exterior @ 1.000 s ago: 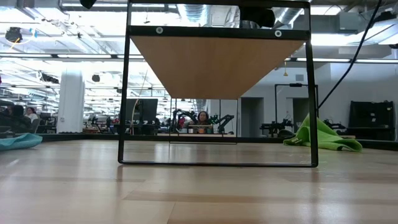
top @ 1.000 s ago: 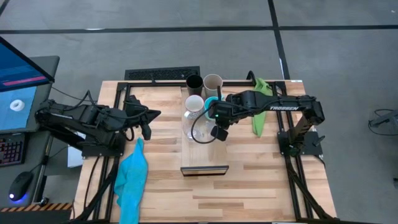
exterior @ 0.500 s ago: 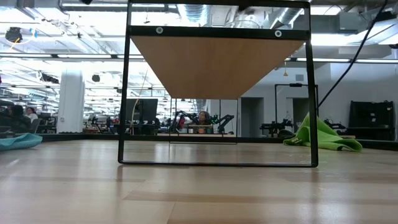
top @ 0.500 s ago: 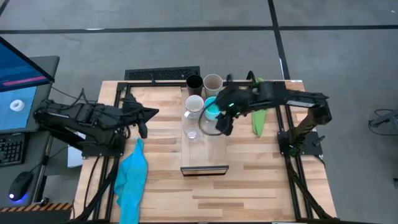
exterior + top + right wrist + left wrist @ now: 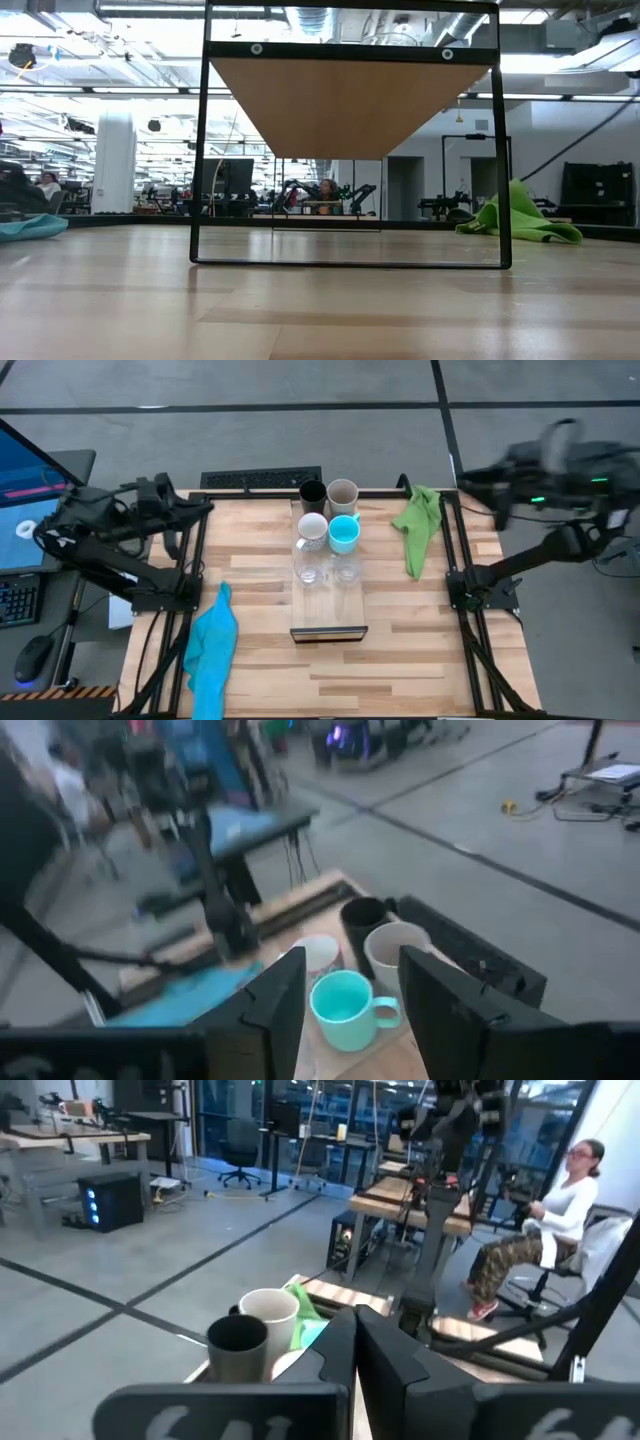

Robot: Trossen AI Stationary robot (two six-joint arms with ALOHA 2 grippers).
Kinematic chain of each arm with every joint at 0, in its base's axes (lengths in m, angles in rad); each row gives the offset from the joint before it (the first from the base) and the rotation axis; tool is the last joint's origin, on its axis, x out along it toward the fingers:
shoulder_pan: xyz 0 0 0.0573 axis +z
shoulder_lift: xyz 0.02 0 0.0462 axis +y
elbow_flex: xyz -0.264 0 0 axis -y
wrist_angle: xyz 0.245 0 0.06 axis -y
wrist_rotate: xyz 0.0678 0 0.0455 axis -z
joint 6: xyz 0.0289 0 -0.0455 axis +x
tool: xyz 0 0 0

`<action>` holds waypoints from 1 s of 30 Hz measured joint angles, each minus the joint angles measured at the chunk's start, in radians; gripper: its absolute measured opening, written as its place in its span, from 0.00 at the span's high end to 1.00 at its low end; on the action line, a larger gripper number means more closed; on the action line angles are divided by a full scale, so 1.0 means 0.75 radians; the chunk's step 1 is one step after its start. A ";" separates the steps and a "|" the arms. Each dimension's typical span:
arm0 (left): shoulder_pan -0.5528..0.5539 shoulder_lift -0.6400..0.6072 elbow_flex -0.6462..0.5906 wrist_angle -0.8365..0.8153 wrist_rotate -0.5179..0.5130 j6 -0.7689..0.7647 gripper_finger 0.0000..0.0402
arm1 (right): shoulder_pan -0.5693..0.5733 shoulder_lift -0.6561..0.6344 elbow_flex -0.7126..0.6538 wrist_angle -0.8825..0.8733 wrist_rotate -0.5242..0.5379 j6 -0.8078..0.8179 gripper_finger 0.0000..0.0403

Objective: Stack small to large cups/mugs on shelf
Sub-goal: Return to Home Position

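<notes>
Six cups stand on the light-wood shelf (image 5: 328,605) in pairs: black cup (image 5: 313,492) and beige-grey cup (image 5: 343,492) at the far end, then white mug (image 5: 312,528) and turquoise mug (image 5: 343,534), then two clear glass cups (image 5: 308,568) (image 5: 347,568). My left gripper (image 5: 203,509) is shut and empty, drawn back over the table's far left corner. My right gripper (image 5: 478,480) is open and empty, raised beyond the table's far right corner. The right wrist view shows the turquoise mug (image 5: 345,1005) far off between its fingers.
A green cloth (image 5: 417,525) lies right of the shelf and a blue cloth (image 5: 212,645) lies at the near left. The shelf stands on a dark frame (image 5: 200,150) above the tabletop. A monitor (image 5: 35,470) and keyboard are left of the table. People sit in the room beyond.
My right gripper has pulled away from the glass cup on the shelf, going up and toward the table's far right corner; that glass cup stays standing beside the other one. My left gripper has drawn back from mid-table toward the far left corner.
</notes>
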 joint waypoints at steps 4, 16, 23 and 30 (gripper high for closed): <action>0.000 -0.083 -0.029 -0.060 -0.015 -0.015 1.00 | 0.077 -0.198 -0.055 -0.110 0.089 0.137 0.55; 0.000 -0.414 -0.505 0.010 -0.060 -0.244 1.00 | 0.025 -0.875 -0.886 0.196 0.130 0.149 0.53; 0.000 -0.622 -0.776 0.141 -0.055 -0.351 1.00 | -0.024 -1.299 -1.375 0.632 0.009 0.121 0.56; 0.000 -0.766 -0.917 0.196 -0.010 -0.319 1.00 | -0.125 -1.469 -1.623 0.822 -0.197 0.083 0.59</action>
